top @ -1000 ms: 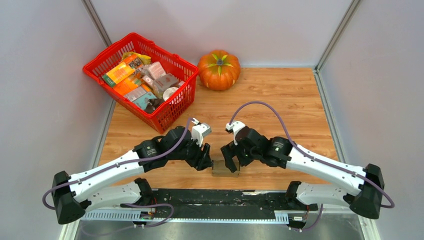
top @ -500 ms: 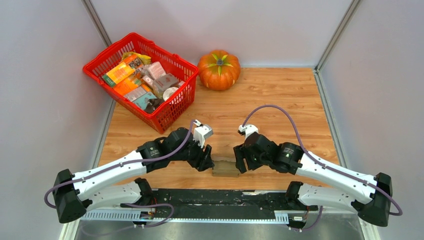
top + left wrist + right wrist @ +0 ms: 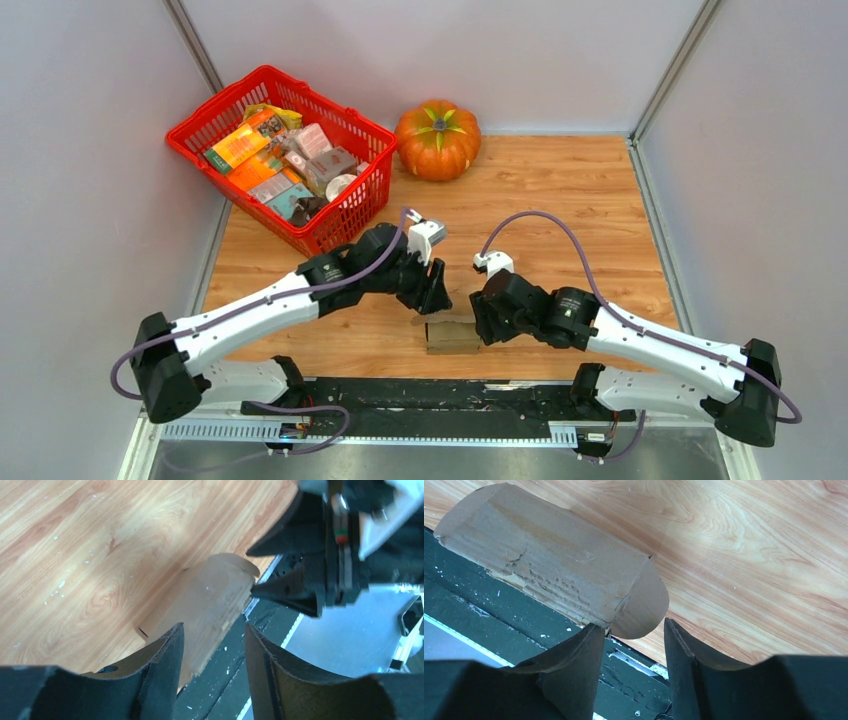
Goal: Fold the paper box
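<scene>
The paper box (image 3: 452, 335) is a small brown cardboard piece lying at the table's near edge, just short of the black rail. In the right wrist view the box (image 3: 549, 555) shows a worn long side and a rounded end flap (image 3: 644, 605). My right gripper (image 3: 632, 626) is open at that right end; its left fingertip (image 3: 594, 630) touches the box's corner and the flap's edge sits between the jaws. My left gripper (image 3: 437, 298) hovers open just beyond the box's left end, holding nothing. In the left wrist view the box (image 3: 210, 595) lies ahead of the left gripper (image 3: 212, 630).
A red basket (image 3: 352, 215) full of printed packages stands at the far left, with an orange pumpkin (image 3: 437, 140) behind the middle. The black base rail (image 3: 450, 395) runs along the near edge. Grey walls close in on both sides.
My left gripper has lifted off the box's left end, moving away and to the right. My right gripper has drawn back to the box's right end and narrowed its jaws.
</scene>
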Controlling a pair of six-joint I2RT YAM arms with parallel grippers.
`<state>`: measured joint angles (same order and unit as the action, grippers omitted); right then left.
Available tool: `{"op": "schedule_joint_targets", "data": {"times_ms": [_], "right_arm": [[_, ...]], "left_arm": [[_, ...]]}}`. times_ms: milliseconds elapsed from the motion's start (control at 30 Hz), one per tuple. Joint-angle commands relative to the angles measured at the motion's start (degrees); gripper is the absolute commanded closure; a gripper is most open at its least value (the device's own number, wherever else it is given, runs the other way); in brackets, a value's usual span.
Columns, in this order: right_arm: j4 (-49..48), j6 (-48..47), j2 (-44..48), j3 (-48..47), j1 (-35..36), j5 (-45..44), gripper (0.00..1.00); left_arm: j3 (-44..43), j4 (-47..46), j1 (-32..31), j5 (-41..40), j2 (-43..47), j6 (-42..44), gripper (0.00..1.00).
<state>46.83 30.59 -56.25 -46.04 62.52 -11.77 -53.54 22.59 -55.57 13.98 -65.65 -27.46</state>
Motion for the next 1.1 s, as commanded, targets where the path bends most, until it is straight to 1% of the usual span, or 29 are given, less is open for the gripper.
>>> {"op": "schedule_joint_targets", "data": {"times_ms": [0,33,67,133,200,367,467,933,1033,1067], "right_arm": [[-1.7,0.0,-0.3,-0.5,1.3,-2.4,0.51],[-1.7,0.1,-0.3,-0.5,1.4,-2.6,0.51],[-1.6,0.0,-0.2,-0.6,1.6,-3.0,0.51],[-1.1,0.0,0.0,-1.1,2.1,-4.0,0.53],[-1.0,0.0,0.3,-1.5,2.5,-4.4,0.57],[-1.1,0.2,0.2,-2.1,3.4,-5.0,0.65],[-0.4,0.7,-0.4,-2.9,3.6,-5.7,0.71],[1.9,1.1,-1.7,-6.4,3.7,-4.4,0.84],[2.0,1.4,-2.1,-7.1,3.7,-4.2,0.88],[2.0,1.5,-2.1,-7.3,3.7,-4.1,0.91]], "left_arm": [[-5.6,-1.3,2.4,4.4,-7.7,-2.8,0.46],[-6.6,-0.9,2.5,5.7,-9.4,-2.9,0.48],[-8.4,-0.4,2.5,6.1,-12.2,-2.7,0.49],[-9.7,-1.1,2.5,7.5,-14.5,-2.8,0.49],[-10.6,-1.2,2.5,8.2,-17.7,-2.7,0.49],[-12.8,-0.9,2.5,11.4,-23.6,-2.0,0.55],[-12.2,-1.3,2.5,12.1,-24.3,-2.0,0.56],[-9.7,-4.0,2.5,15.1,-25.0,-2.4,0.57],[-9.4,-4.4,2.5,15.5,-25.1,-2.4,0.57],[-9.4,-4.6,2.5,15.6,-25.2,-2.4,0.57]]}}
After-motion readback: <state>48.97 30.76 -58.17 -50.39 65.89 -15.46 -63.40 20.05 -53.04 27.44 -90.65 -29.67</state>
